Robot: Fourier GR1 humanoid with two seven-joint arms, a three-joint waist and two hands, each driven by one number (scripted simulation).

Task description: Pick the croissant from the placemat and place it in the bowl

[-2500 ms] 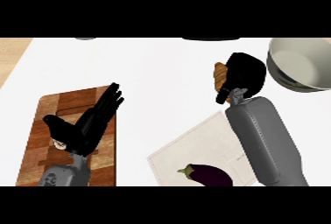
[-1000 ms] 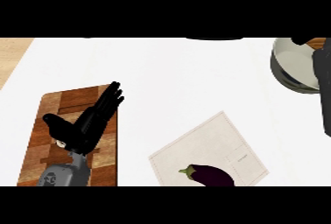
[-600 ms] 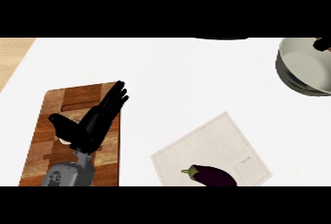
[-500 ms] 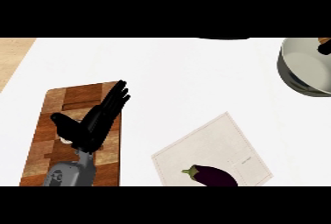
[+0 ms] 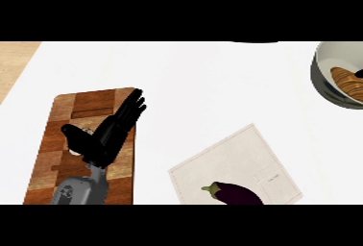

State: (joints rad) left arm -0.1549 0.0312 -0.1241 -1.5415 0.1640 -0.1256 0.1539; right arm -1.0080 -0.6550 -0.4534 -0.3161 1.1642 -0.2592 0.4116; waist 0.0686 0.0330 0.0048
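Croissant: I see it lying inside the bowl at the right edge of the head view, partly cut off by the frame. It is off the placemat.
Handling: I judge it light, soft and flaky. It would dent under a pinch and shed crust. It is not slippery.
Hold point: I would take it across the thick middle, fingers on one side and thumb on the other. The thin tips would break.
Right hand: only a dark speck shows at the frame edge beside the croissant. I cannot tell what it is or how the fingers stand.
Left hand: it rests over the board, fingers straight and together, pointing up the view, thumb out to the side. It holds nothing.
Task state: I judge the placing done or all but done, since the croissant sits in the bowl.
Placemat: pale, square, turned at an angle, near the lower edge. An eggplant lies on its near corner.
Worktop: white, flat and smooth. I judge it offers little grip to anything sliding on it.
Room: a wide stretch of worktop lies between the board, the placemat and the bowl. The bowl stands well apart from the placemat.
Edges: a tan strip borders the worktop at the upper left.
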